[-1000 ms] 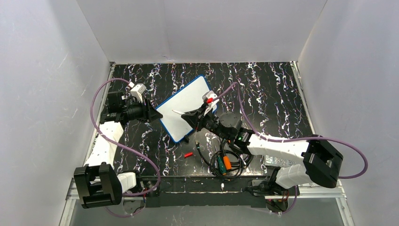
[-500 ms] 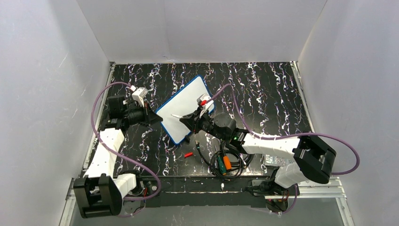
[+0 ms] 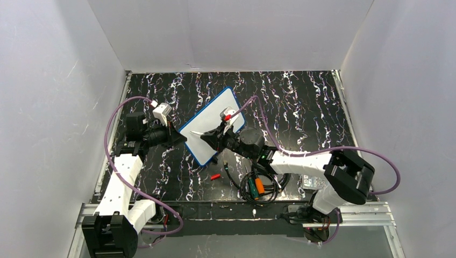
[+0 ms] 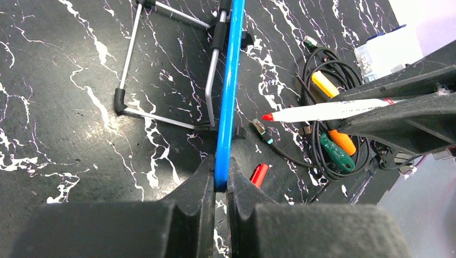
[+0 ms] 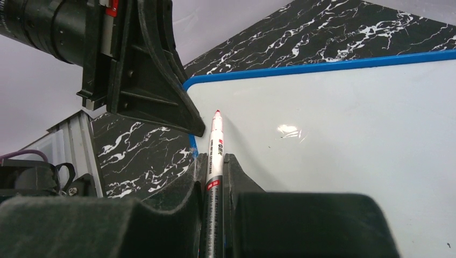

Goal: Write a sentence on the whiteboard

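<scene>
The whiteboard (image 5: 349, 150) stands tilted on a wire stand (image 4: 212, 80) near the middle of the marbled black tabletop (image 4: 64, 80), its face turned toward the right arm. The left gripper (image 4: 220, 174) has its jaws closed on the board's blue rim at the left edge, most likely to brace the propped board so the pen's pressure does not push it off its stand. The right gripper (image 5: 215, 164) has its jaws clamped around the barrel of a red marker (image 4: 328, 111), uncapped and pointing at the board's upper left corner, close beside the left gripper. That is a sensible place to begin a first line. From the left wrist view the red tip sits just apart from the face, not touching. The face is blank white with only a glare spot, so by my reading writing has not begun. A red cap (image 4: 259, 175) and a coiled cable bundle (image 4: 336, 142) lie on the tabletop near the stand.
</scene>
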You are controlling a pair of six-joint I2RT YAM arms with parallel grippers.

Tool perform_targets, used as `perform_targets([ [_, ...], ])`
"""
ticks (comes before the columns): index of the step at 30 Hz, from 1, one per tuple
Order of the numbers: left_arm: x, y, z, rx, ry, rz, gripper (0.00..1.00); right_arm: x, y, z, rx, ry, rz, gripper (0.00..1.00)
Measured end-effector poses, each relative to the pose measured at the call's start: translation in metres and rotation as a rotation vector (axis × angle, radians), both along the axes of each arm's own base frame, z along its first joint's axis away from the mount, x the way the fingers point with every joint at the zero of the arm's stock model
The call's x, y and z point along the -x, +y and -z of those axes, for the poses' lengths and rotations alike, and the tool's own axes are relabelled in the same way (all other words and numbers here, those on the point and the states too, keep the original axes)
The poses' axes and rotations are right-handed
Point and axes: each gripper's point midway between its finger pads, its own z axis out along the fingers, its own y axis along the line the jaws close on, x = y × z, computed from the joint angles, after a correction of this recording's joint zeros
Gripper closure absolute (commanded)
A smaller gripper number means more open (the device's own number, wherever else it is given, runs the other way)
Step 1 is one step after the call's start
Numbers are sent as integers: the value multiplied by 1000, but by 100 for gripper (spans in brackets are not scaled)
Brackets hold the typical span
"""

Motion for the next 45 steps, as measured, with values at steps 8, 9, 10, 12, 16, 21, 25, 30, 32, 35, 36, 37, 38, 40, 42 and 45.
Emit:
perform_targets([
  [8, -3, 0, 1, -1, 15, 2, 100, -4, 6, 6, -2, -10, 0, 99],
  [9, -3, 0, 1, -1, 15, 2, 100, -5, 7, 6, 2, -13, 1, 99],
  [10, -3, 0, 1, -1, 15, 3, 100, -5, 8, 7, 4, -15, 2, 99],
  [12, -2, 0, 1, -1, 15, 3, 100, -7, 9, 7, 5, -19, 4, 99],
  [16, -2, 0, 1, -2, 13, 5, 100, -8, 11, 6, 2, -23, 8, 99],
  [21, -2, 0, 1, 0, 14, 7, 100, -12, 14, 9, 6, -25, 17, 99],
  [25, -3, 0, 2, 2, 18, 5, 100, -13, 16, 8, 3, -29, 17, 99],
  [30, -3, 0, 2, 2, 19, 5, 100, -13, 17, 7, 3, -34, 15, 99],
  [32, -3, 0, 2, 2, 19, 5, 100, -13, 18, 7, 2, -34, 9, 99],
  [35, -2, 0, 2, 2, 21, 5, 100, -10, 19, 7, 3, -33, 1, 99],
  [36, -3, 0, 2, 1, 20, 5, 100, -10, 19, 8, 3, -32, -1, 99],
  [37, -3, 0, 2, 1, 20, 5, 100, -9, 19, 8, 4, -32, -4, 99],
  [38, -3, 0, 2, 1, 20, 5, 100, -7, 19, 9, 6, -30, -7, 99],
  [40, -3, 0, 2, 1, 20, 6, 100, -5, 19, 13, 13, -27, -12, 99],
  [42, -3, 0, 2, 1, 22, 5, 100, -3, 18, 20, 27, -20, -15, 99],
  [45, -3, 0, 2, 0, 24, 3, 100, 1, 16, 28, 43, -11, -20, 99],
])
